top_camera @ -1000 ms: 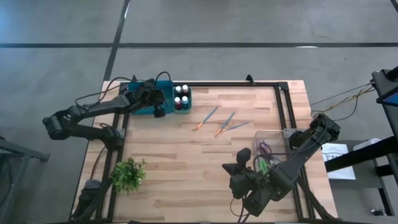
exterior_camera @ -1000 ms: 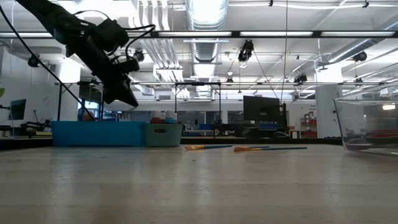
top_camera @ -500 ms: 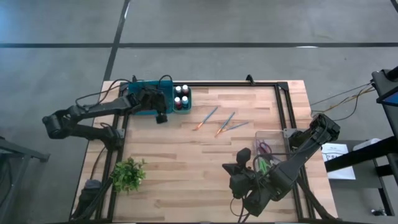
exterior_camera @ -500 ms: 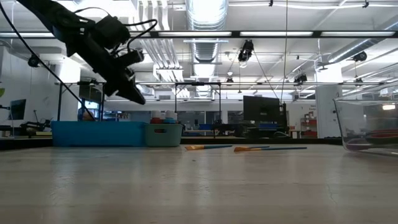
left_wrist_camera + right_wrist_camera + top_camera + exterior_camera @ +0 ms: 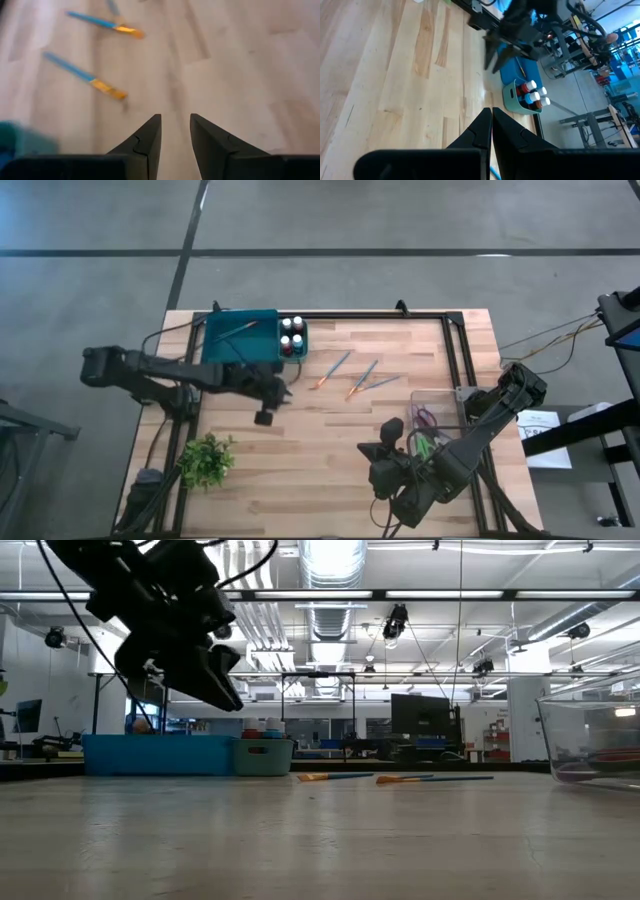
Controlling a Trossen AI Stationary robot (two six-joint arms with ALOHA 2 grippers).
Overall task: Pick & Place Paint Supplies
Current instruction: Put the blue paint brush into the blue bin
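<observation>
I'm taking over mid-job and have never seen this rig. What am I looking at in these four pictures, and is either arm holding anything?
Two dark robot arms work at a wooden table. One picture looks straight down, one looks level across the tabletop, and two come from cameras on the wrists.

The left pincer is above the table near the middle, open and empty, its fingers apart. The right pincer waits over the near part of the table, just right of the middle, shut and empty.

On the table: three brushes loose near the middle, a blue bin at the far left with one brush already inside, a small tub of paint bottles beside it, a clear box holding scissors on the right, and a plant at the near left.
</observation>
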